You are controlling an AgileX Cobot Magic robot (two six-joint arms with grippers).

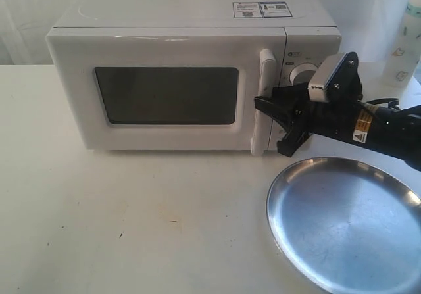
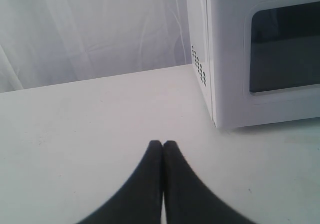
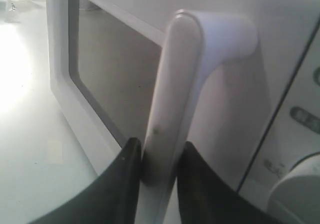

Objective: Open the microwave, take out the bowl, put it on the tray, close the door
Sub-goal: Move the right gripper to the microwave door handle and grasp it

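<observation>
Right gripper (image 3: pixel 160 146): I am clamped on the handle (image 3: pixel 175 83), one finger on each side of the bar. The door (image 1: pixel 168 97) sits flush with the microwave (image 1: pixel 191 18). Left gripper (image 2: pixel 162 145): jaws together over the table (image 2: pixel 75 134), near the microwave's corner. The tray (image 1: pixel 348 221) lies at the table's near right corner.

The microwave (image 1: pixel 171 37), a large white box with stickers on its top, is set upright on the surface with its dark-windowed door (image 1: pixel 72 97) shut. The door's tall white bar handle (image 1: pixel 264 70) is clasped by the right gripper (image 3: pixel 159 146). The tray (image 1: pixel 342 221), round, shiny and shallow-rimmed, is laid flat before the microwave's control side, near but apart.
</observation>
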